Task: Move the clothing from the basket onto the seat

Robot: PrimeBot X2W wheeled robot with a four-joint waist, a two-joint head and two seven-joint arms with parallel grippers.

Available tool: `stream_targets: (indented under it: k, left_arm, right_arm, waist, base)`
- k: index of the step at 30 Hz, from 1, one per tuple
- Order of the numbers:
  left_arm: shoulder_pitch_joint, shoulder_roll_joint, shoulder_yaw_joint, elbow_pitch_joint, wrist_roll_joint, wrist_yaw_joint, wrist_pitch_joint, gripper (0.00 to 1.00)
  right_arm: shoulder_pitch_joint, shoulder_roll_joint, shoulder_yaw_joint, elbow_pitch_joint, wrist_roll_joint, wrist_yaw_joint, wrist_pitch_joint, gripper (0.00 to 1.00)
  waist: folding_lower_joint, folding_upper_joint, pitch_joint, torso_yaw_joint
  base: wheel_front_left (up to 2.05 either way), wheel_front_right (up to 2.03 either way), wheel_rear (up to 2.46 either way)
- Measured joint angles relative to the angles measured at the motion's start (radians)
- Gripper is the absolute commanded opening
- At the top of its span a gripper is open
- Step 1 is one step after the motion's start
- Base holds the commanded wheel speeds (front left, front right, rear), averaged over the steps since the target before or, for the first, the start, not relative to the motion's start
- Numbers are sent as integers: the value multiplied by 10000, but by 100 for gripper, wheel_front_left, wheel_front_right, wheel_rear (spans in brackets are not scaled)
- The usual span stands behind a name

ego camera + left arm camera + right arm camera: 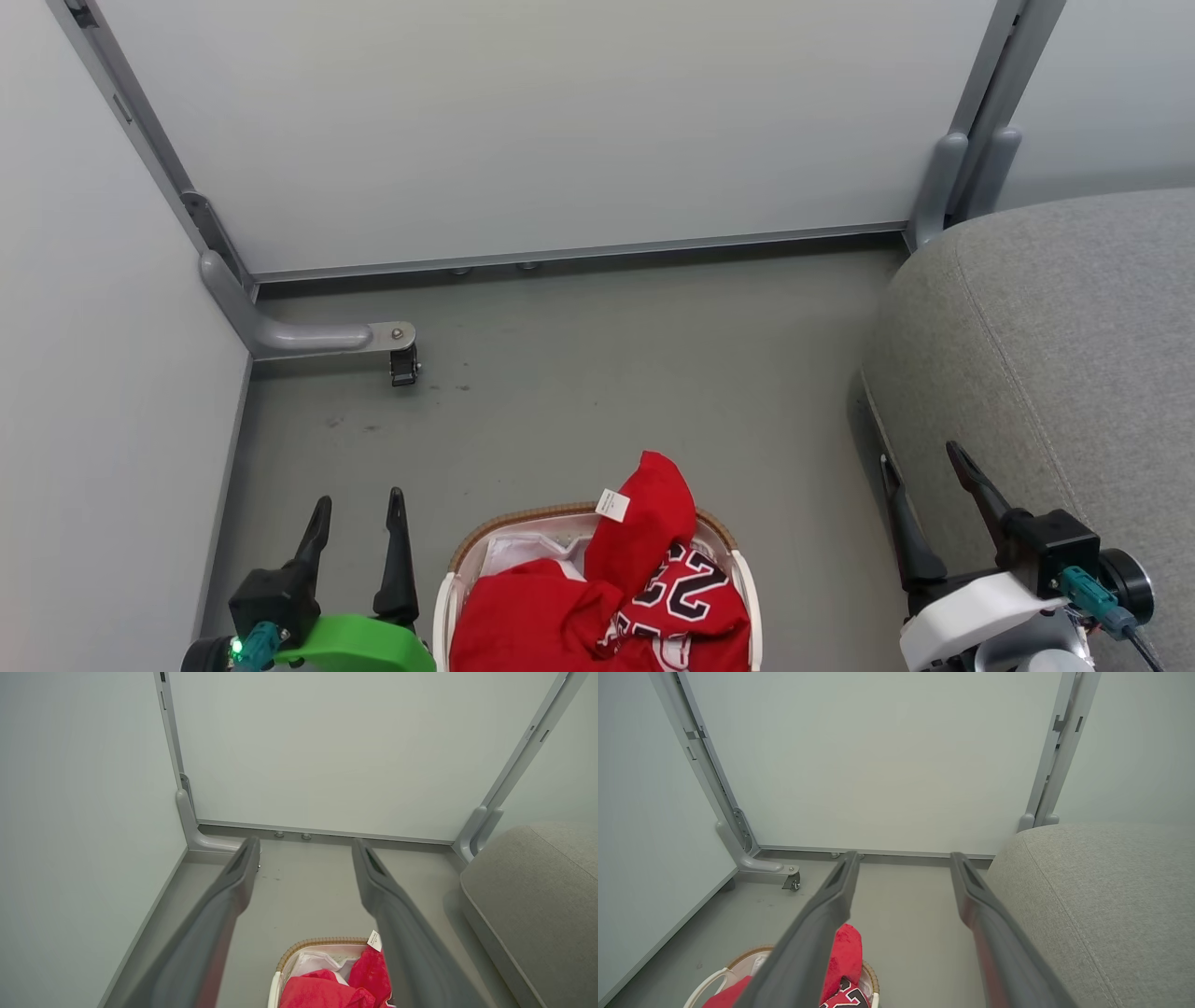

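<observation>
The red clothing (616, 588) is heaped in the white basket (485, 541) at the bottom centre of the head view; a jersey with a black "23" lies on top and a fold with a white tag hangs over the brown rim. My left gripper (359, 509) stands open just left of the basket, nothing between its fingers. My right gripper (924, 467) is open too, at the left edge of the grey seat (1055, 355). The left wrist view shows the basket (317, 942), clothing (327, 989) and seat (537, 905). The right wrist view shows the clothing (845, 952) and seat (1101, 896).
Grey partition panels wall the space at the back and left. A grey metal foot with a small castor (403, 362) juts onto the floor at the back left. Another post (943, 187) stands in the corner by the seat. Grey floor (607, 373) lies beyond the basket.
</observation>
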Motion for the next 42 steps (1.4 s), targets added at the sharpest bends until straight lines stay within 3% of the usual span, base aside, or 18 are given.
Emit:
stream_targets:
  k: [7, 32, 42]
  left_arm:
    - [3, 4, -73, 48, 430, 27, -130, 100]
    - [5, 6, -92, 48, 384, 58, -132, 100]
    - [-1439, 12, -855, 564, 1062, -430, -150, 100]
  right_arm:
    - [1, -4, 25, -12, -435, 0, -115, 100]
    - [-3, -6, -132, -33, -397, 2, -117, 100]
    - [-651, -10, -640, -485, -420, 2, -130, 100]
  waist:
    - [0, 0, 0, -9]
    - [0, 0, 162, -32]
    - [0, 0, 1126, -32]
  base:
    - [0, 0, 0]
    - [0, 0, 0]
    - [0, 0, 0]
